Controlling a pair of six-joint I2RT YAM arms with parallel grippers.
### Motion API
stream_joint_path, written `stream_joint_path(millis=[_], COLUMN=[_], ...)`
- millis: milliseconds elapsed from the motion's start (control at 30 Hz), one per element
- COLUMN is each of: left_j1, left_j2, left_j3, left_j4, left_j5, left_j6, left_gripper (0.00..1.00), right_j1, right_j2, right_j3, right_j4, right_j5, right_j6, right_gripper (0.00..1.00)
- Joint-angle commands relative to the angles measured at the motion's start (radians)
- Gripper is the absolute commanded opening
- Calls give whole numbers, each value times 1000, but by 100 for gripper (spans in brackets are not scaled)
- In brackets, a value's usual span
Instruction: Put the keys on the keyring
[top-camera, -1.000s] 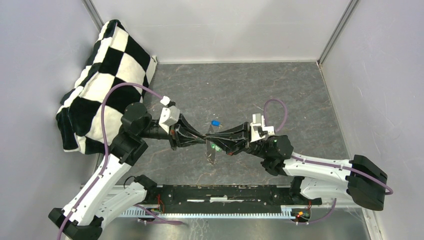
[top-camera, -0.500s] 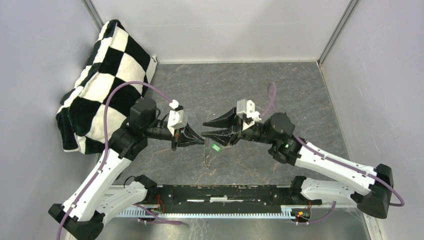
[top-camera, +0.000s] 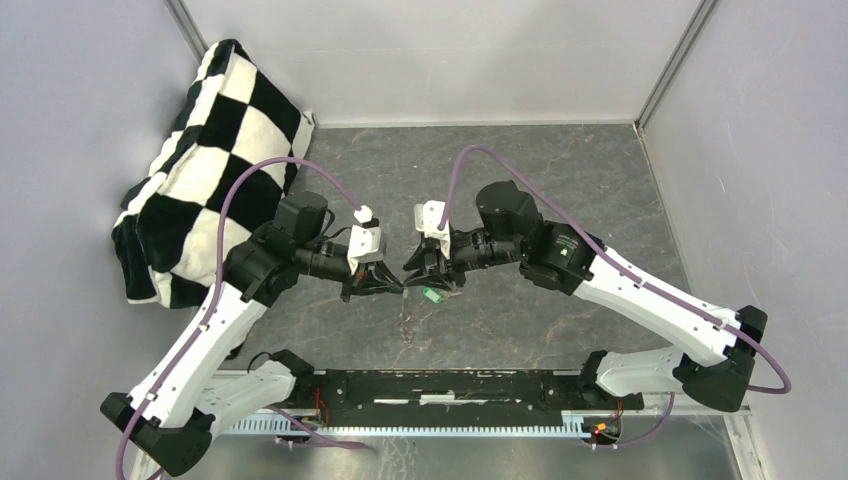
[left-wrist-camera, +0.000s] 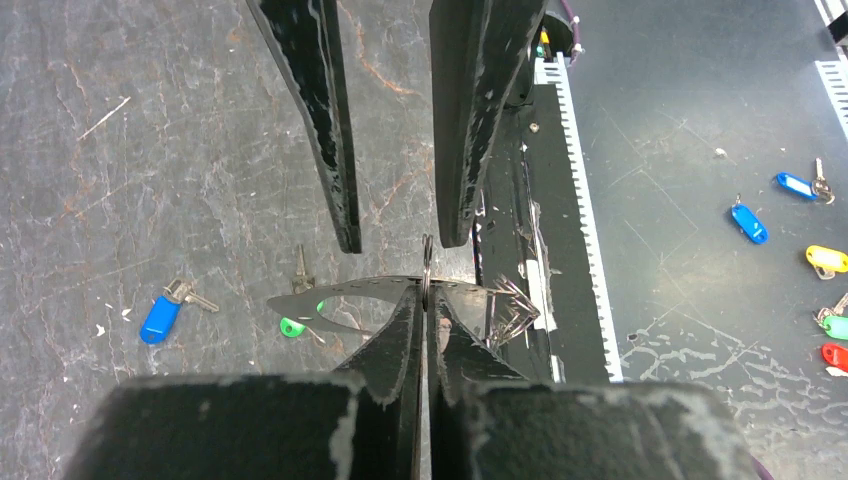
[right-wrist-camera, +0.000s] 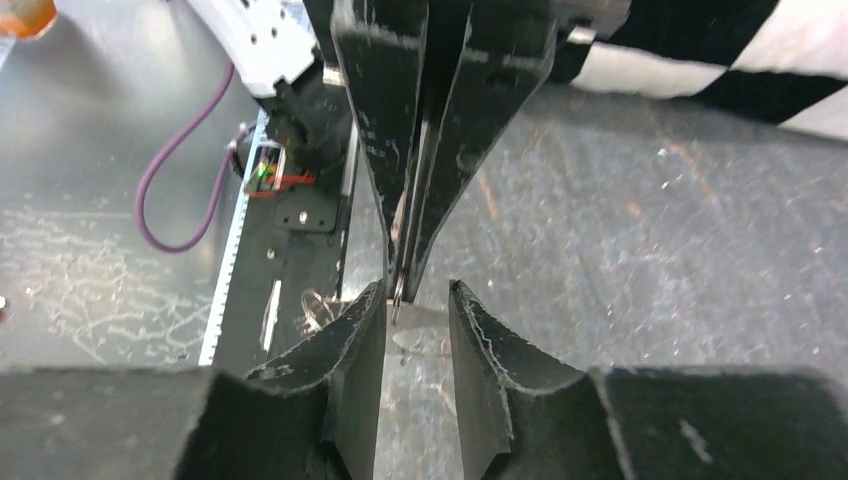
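Left gripper (left-wrist-camera: 425, 300) clenched on the one keyring (left-wrist-camera: 427, 262), thin edge pinched between its tips; right gripper (left-wrist-camera: 400, 243) released, two fingers (left-wrist-camera: 320, 120) spread either side of that ring. Two keys lie on the marbled part of the table (left-wrist-camera: 150, 120): one green key (left-wrist-camera: 292, 326) near the ring, one blue key (left-wrist-camera: 160, 316) farther off.

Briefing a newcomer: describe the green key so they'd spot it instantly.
On the grey marbled table, look at the centre, near the left pincer's tip. The green key lies there; its green head sets it apart from the nearby blue key.
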Motion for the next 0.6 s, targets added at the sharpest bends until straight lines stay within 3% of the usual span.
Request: stream_joint_path(millis=[0,433,567], left_j1=[-6,-6,-6], left_j2=[-13,-4,-6], left_j3=[50,55,54], left_j4=[-34,-34,-33], left_j5=[-11,-24,-23], left_j6=[71,73,74], left_gripper=[2,2,2], right_j1=[-2,4,6], right_j2=[15,83,87], right_j3=[82,109,104], right_j4=[-101,-113,-89], right_j5=[-24,-46,-16], right_j6=[-50,-21,-5], right_gripper=[35,34,28])
